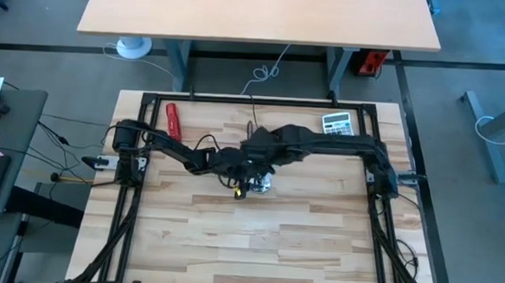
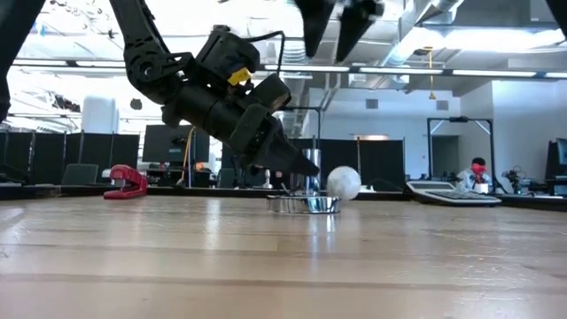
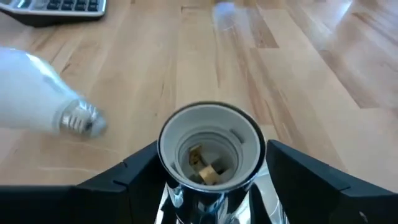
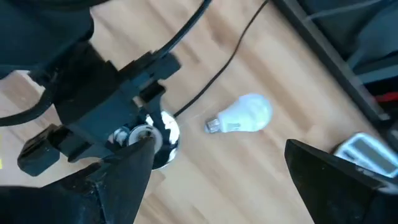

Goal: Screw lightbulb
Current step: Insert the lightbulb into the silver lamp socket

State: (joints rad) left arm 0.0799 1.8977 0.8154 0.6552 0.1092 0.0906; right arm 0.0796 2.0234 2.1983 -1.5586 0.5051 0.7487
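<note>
The white lightbulb (image 4: 244,114) lies on its side on the wooden table, silvery screw base (image 3: 81,118) toward the socket, a short way from it and touched by no gripper. The round shiny socket (image 3: 210,149) stands on the table (image 1: 230,236) with its wide rim (image 2: 304,204) down and its white-lined opening up. A black cord (image 4: 217,53) runs off from it. My left gripper (image 2: 299,167) slants down onto the socket and is shut on it. My right gripper (image 2: 335,34) hangs open high above the socket and the lightbulb (image 2: 344,182), fingers pointing down. My left gripper pinches the socket's shiny body (image 3: 180,196) between its two fingers, one finger (image 3: 124,180) on each side, just below the opening. It comes slanting down from the table's left side. The socket stays on the table on its wide rim.
A calculator (image 1: 337,123) lies at the far right of the table, beyond the lightbulb. A red tool (image 1: 173,120) lies at the far left. The black frame rails (image 1: 375,122) run round the table's edges. Bare wood stretches along the near half.
</note>
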